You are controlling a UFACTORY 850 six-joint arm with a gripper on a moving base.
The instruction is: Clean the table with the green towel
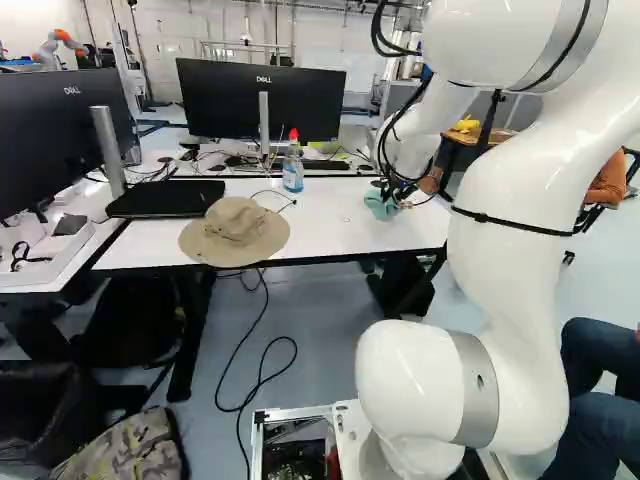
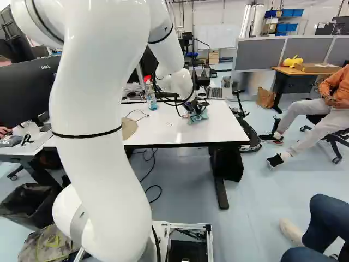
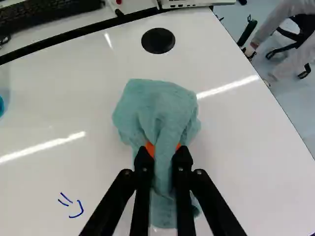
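My gripper is low over the right part of the white table, at the far end of the arm. Seen from the wrist, the gripper is shut on the green towel, whose bunched cloth is pinched between both fingers. The towel spreads out ahead of the fingertips and hangs beneath them, against the tabletop, hiding most of the orange pads. Small blue pen marks show on the white surface beside the gripper.
On the table stand a spray bottle, a tan hat at the near edge and a black laptop. A monitor and keyboard are behind. A seated person's legs are close at the right.
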